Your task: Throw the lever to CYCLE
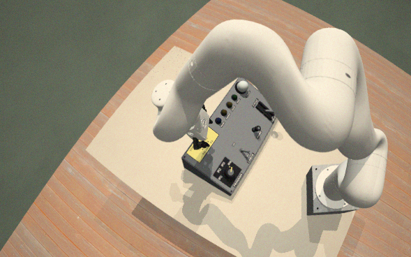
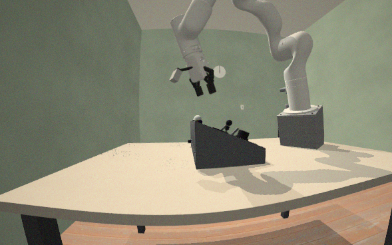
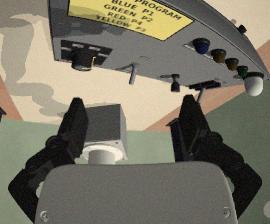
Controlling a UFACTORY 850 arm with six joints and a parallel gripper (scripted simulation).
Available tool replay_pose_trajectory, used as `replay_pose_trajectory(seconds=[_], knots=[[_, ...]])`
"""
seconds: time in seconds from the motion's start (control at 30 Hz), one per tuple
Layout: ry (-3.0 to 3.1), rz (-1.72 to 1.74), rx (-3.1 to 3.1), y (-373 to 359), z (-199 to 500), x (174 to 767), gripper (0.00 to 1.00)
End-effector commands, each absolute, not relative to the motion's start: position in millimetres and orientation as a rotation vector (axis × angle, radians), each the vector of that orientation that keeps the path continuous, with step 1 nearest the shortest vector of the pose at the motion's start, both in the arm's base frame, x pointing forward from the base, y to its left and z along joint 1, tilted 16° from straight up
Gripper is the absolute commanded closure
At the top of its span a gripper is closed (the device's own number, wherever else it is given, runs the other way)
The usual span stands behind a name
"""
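Open claw above the console, lever not yet touched

In the top view, the console (image 1: 236, 140) (image 2: 227, 150) (image 3: 151, 62) stands on the worktop (image 1: 130, 140) (image 2: 128, 186) (image 3: 31, 65). The lever (image 1: 269, 112) (image 3: 201, 95) is, I judge, the one in the slot; its label is unreadable for me.

In the exterior view, the claw (image 1: 201, 144) (image 2: 206, 93) (image 3: 133, 107) hangs above, released and holding nothing. The console may slide or tip if the lever is stiff.

In the wrist view, the lever's slim handle probably suits a light pinch near its end, pushed along the slot, without lifting.
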State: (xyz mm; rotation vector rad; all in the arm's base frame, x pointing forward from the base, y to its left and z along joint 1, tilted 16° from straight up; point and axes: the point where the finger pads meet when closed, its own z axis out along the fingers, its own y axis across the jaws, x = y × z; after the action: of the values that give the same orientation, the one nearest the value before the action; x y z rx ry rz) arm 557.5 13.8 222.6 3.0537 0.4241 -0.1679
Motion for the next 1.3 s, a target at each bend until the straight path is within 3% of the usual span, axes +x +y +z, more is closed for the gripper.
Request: replay_pose_trajectory(seconds=[0.0,0.6,1.27], knots=[[0.689,-0.237,2.957,19.4,207.8,529.4,0.0],[1.683,-0.603,2.32,22.6,182.1,468.9,0.0],[2.354,-0.963,1.409,16.1,168.2,416.7,0.0]])
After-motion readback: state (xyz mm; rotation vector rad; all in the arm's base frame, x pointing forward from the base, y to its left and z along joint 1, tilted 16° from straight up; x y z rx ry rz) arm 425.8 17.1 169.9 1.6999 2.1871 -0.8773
